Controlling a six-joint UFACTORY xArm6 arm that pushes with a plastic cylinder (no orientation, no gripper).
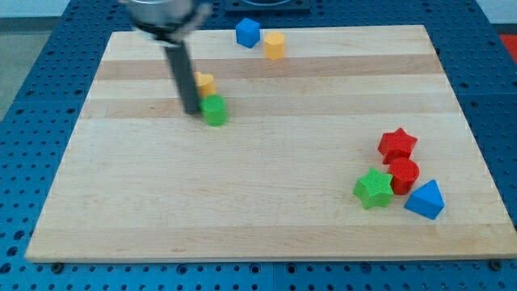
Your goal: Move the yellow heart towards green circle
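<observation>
Eight blocks sit on the wooden board (266,202). Rod (182,77) comes down from the view's top-left, blurred; it ends in a plain point, no jaws to open or shut. My tip (191,111) rests just left of the green circle (214,110), touching or nearly so.

Yellow heart (205,82): small, yellow-orange, partly hidden behind the rod, shape hard to confirm. It lies just right of the rod, directly above the green circle and touching it, in the board's upper-left part.

Blue cube (247,32) and yellow block (275,45) sit by the top edge. Near the bottom-right corner: red star (397,145), red block (403,174), green star (373,188), blue triangle (426,200), clustered.
</observation>
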